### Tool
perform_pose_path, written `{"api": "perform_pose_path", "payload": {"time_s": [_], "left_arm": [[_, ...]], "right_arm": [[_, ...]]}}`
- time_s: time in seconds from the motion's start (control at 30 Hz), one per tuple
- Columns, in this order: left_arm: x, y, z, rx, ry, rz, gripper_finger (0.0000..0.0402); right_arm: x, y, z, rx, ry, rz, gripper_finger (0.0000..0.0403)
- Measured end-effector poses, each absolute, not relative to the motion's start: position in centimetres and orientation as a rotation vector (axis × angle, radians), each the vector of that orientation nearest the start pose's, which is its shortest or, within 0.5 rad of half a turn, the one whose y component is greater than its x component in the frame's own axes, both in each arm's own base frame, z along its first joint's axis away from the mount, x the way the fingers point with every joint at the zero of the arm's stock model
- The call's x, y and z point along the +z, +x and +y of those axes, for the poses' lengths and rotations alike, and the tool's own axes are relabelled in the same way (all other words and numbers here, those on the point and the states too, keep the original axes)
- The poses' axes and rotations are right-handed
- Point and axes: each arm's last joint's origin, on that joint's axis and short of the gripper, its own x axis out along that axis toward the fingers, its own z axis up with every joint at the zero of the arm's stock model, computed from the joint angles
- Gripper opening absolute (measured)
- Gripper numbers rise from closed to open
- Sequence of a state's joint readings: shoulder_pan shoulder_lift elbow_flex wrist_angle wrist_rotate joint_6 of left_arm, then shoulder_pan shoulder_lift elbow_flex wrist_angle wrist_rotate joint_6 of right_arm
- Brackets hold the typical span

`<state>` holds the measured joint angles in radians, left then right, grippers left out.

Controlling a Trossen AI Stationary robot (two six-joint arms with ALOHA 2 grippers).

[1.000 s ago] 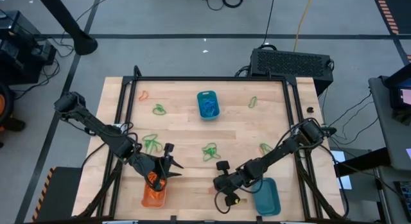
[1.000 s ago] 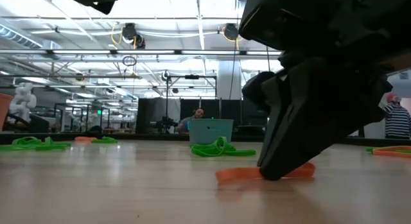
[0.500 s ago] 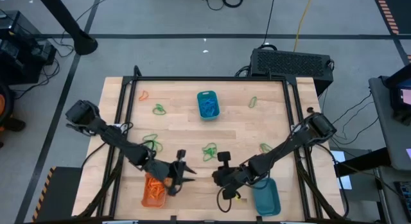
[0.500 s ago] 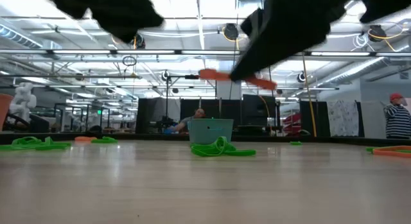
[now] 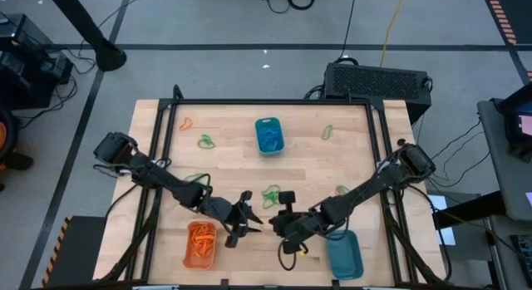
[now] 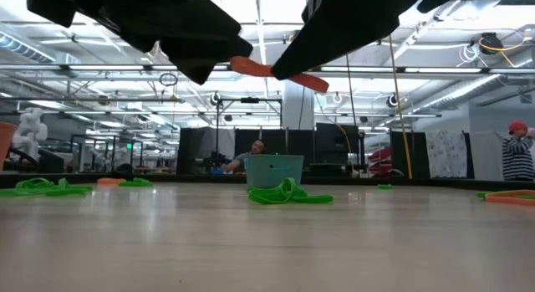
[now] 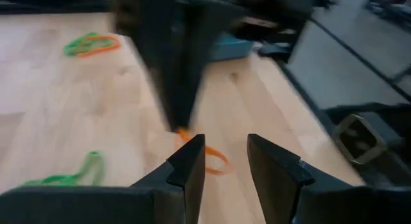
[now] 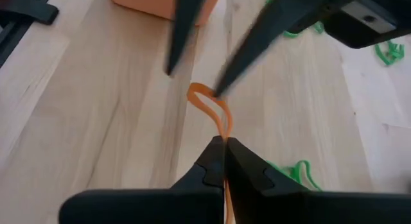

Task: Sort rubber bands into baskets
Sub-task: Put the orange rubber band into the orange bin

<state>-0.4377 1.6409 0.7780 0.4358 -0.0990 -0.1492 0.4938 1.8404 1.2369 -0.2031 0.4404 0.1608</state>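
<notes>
An orange rubber band [image 8: 207,107] hangs in the air above the table's near middle, with my right gripper [image 8: 225,142] shut on it. My left gripper [image 7: 225,153] stands open right in front of it, its fingers beside the band's free loop [image 7: 217,161]. In the low view the band [image 6: 276,73] spans the gap between the two dark grippers. The orange basket [image 5: 199,244] holds several orange bands. One teal basket [image 5: 343,253] sits at the near right, another [image 5: 268,135] at the far middle. My right gripper pinches the orange band at its near part [image 8: 225,131] between its two shut fingertips. The fingers slant down from the table's right. The band's loop sticks out ahead of them, clear of the table. My left gripper has one finger [image 8: 221,83] at the loop's free end; whether it touches, I cannot tell.
Green bands lie loose on the wood [image 5: 272,194], [image 5: 195,184], [image 5: 205,141], [image 5: 327,132], [image 5: 342,190]. An orange band [image 5: 184,122] lies at the far left. A black frame [image 5: 266,101] edges the table.
My right gripper has risen from the table with the orange band, which is now lifted clear. My left gripper has left the orange basket, gone toward the table's right and sunk, ending up close in front of my right gripper.
</notes>
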Motion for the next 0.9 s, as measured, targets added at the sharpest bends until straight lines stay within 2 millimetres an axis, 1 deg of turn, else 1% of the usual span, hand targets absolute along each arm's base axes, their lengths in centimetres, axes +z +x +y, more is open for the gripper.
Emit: {"api": "perform_pose_path", "payload": {"time_s": [0.07,0.17,0.4,0.53,0.67,0.77,0.9], "left_arm": [[17.9,30.3,-13.2,-0.247,-0.044,0.439,0.0125],[17.8,30.6,-12.6,-0.214,-0.042,0.447,0.0125],[17.8,30.6,-12.5,-0.233,-0.033,0.448,0.0125],[17.7,30.7,-12.3,-0.217,-0.063,0.462,0.0125],[17.7,30.8,-11.9,-0.201,-0.075,0.472,0.0125],[17.7,30.8,-11.7,-0.194,-0.076,0.472,0.0125],[17.7,30.8,-11.6,-0.191,-0.076,0.471,0.0125]], "right_arm": [[20.1,35.1,17.3,-0.011,-0.207,0.719,0.0000],[20.1,35.2,17.2,-0.015,-0.207,0.720,0.0000],[20.1,35.5,16.5,-0.031,-0.206,0.723,0.0000],[20.1,35.7,16.1,-0.040,-0.216,0.719,0.0000],[20.1,35.7,16.1,-0.030,-0.219,0.722,0.0000],[20.0,35.6,16.3,0.009,-0.202,0.731,0.0000],[20.1,35.6,16.3,0.007,-0.195,0.730,0.0000]]}}
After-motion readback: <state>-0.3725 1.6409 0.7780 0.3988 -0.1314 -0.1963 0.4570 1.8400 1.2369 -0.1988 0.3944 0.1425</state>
